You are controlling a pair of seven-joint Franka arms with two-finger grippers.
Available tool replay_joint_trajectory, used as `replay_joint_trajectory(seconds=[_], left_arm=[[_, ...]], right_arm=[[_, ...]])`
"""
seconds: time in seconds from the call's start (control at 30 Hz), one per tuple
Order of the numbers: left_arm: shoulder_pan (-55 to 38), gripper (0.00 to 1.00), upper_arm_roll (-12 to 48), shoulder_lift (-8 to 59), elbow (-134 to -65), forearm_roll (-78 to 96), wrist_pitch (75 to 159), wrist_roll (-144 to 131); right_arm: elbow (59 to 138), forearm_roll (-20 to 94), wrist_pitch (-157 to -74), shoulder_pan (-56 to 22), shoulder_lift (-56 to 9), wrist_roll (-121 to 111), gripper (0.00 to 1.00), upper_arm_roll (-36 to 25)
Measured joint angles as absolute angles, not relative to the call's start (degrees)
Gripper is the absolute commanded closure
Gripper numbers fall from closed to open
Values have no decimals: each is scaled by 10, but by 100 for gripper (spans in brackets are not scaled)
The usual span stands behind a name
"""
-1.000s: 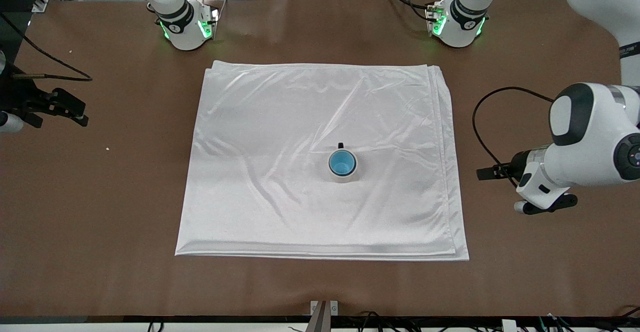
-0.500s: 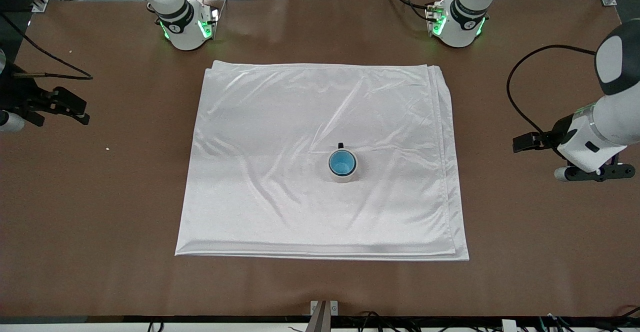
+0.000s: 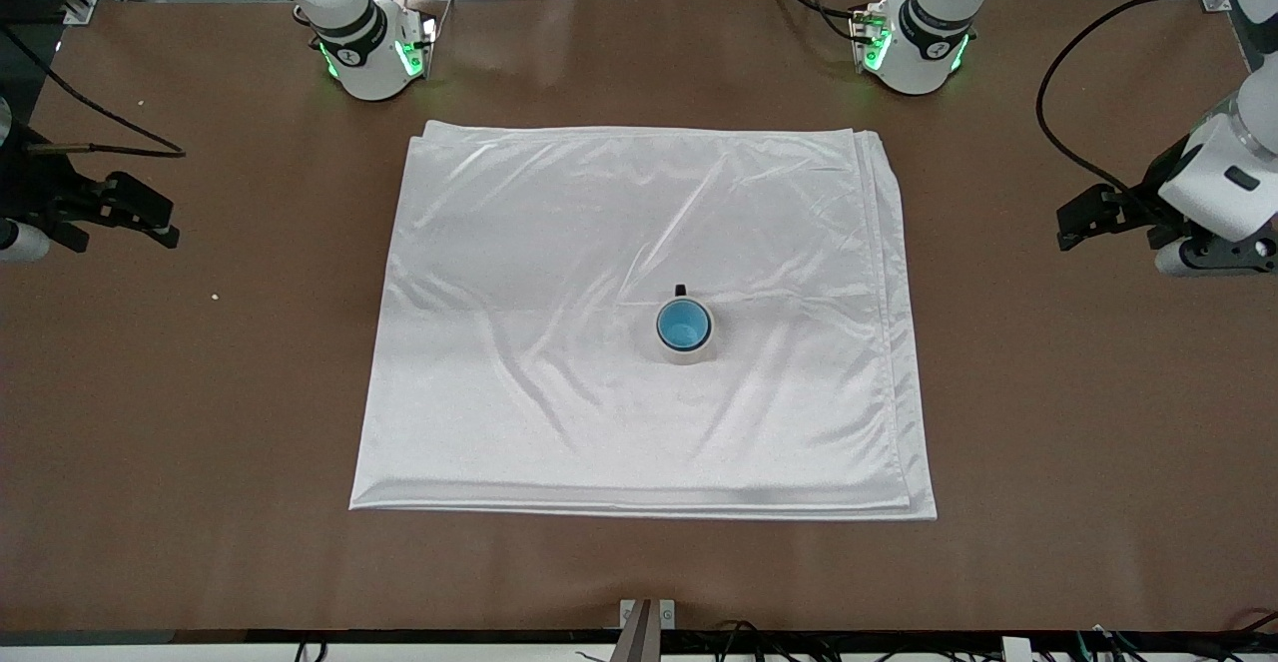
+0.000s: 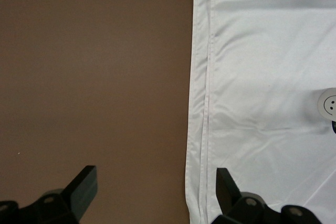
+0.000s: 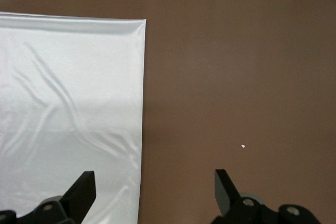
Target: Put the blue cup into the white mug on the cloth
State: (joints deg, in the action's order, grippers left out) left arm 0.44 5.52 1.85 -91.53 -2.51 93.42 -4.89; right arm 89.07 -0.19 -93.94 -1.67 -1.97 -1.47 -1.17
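The blue cup (image 3: 684, 324) stands upright inside the white mug (image 3: 687, 347), whose black handle points toward the robots' bases. The mug stands on the white cloth (image 3: 559, 273), a little toward the left arm's end of it. My left gripper (image 3: 1210, 255) is open and empty over the bare table beside the cloth's edge. In the left wrist view the gripper (image 4: 156, 177) straddles the cloth's edge (image 4: 262, 77), and the mug (image 4: 328, 104) shows at the frame edge. My right gripper (image 3: 60, 228) waits open and empty at the right arm's end; the right wrist view (image 5: 154, 179) shows a cloth corner (image 5: 63, 103).
The two arm bases (image 3: 374, 53) (image 3: 914, 43) stand at the table's edge farthest from the camera. A black cable (image 3: 1053, 133) loops beside the left arm. A small white crumb (image 3: 214, 296) lies on the brown table. A metal bracket (image 3: 647, 614) sits at the near edge.
The left arm has drawn away from the cloth, toward its end of the table and toward the bases. The cup, mug, cloth and right arm have not moved.
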Motion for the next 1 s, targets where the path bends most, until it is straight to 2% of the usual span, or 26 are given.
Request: replay_joint_trajectory(seconds=[0.33,1.0], left_arm=[[5,0,55,-22,-933,-25,896,-33],[8,0,54,-27,-935,-25,890,-33]], right_arm=[[891,-2,-939,-17,-20,-16,0,-10],[891,-1,-930,-17,-20,-29,0,-9]])
